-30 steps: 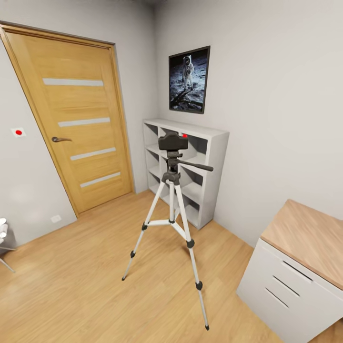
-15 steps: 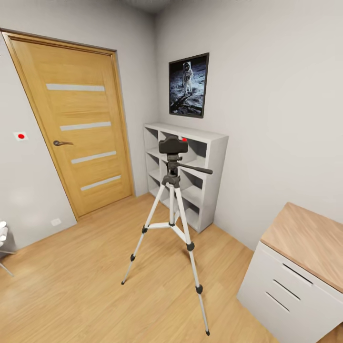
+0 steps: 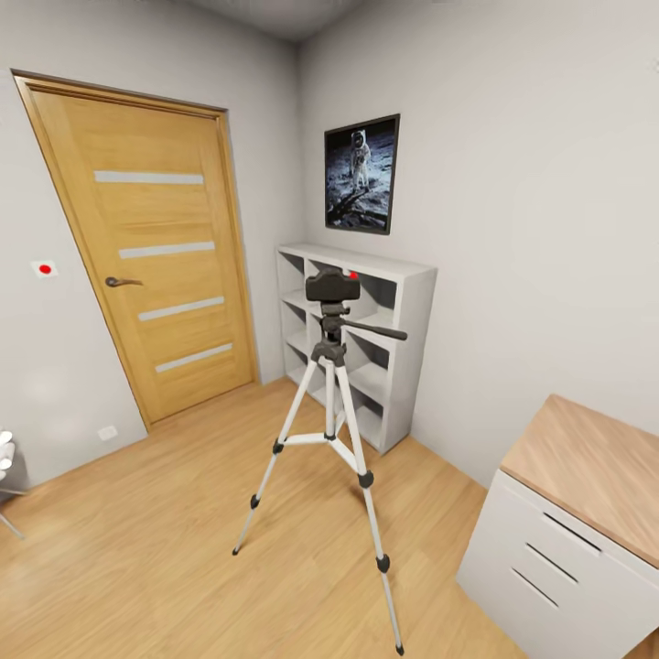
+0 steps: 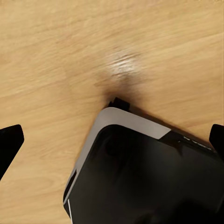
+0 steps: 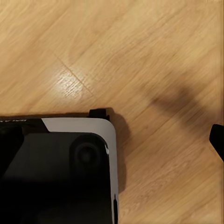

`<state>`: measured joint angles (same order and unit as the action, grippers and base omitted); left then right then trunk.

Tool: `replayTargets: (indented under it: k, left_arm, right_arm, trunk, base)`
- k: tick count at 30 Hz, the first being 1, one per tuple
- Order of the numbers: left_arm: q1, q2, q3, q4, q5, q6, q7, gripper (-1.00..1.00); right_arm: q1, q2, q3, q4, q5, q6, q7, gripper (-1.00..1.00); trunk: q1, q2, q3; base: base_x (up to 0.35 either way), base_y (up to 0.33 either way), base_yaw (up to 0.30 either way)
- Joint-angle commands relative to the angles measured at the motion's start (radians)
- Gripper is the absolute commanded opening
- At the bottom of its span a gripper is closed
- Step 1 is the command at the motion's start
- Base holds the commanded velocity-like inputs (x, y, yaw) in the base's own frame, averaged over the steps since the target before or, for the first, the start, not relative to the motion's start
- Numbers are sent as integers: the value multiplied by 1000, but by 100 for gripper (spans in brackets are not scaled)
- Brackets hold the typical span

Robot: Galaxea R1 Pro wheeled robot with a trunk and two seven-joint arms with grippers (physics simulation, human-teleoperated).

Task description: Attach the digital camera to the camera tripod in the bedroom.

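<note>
View tilted up slightly, camera [image 3: 332, 285] seated on tripod [image 3: 329, 430], open floor [image 3: 156, 540] around legs, left gripper [image 4: 112, 140] spread wide and empty, right gripper probably too.

Digital camera [image 3: 332, 285]: matte black, bright red button on top.
Camera tripod [image 3: 330, 430]: silver-white legs, black joints and feet, dark grey head and handle.
Door [image 3: 156, 256]: honey-toned wood, four pale horizontal stripes, dark metal handle.
Walls [image 3: 540, 210]: light grey.
Floor [image 3: 174, 558]: light wood planks, fine grain.
Shelf [image 3: 403, 339]: white.
Framed picture [image 3: 362, 174]: black frame, grey-blue moonscape, white astronaut.
Counter [image 3: 595, 476]: pale wood top, white drawers with dark slots.
Wall plate [image 3: 44, 269]: white, red dot.
Robot base [image 4: 140, 177]: glossy black, silver-grey edge.
</note>
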<state>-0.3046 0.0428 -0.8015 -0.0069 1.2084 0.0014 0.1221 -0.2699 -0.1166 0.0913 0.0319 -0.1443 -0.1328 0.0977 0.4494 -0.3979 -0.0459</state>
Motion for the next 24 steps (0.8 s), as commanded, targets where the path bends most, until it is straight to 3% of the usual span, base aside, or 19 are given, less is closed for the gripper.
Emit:
replayTargets:
  k: [1, 24]
  left_arm:
    - [-1, 0, -8, -1, 7, 0, 4, 100]
    - [-1, 0, -8, -1, 7, 0, 4, 100]
  right_arm:
    - [-2, 0, 8, 3, -11, -6, 2, 100]
    - [9, 3, 8, 4, -10, -18, -11, 100]
  trunk:
    - [1, -2, -1]
    - [1, -2, 36]
  base:
    - [0, 0, 0]
    - [0, 0, 0]
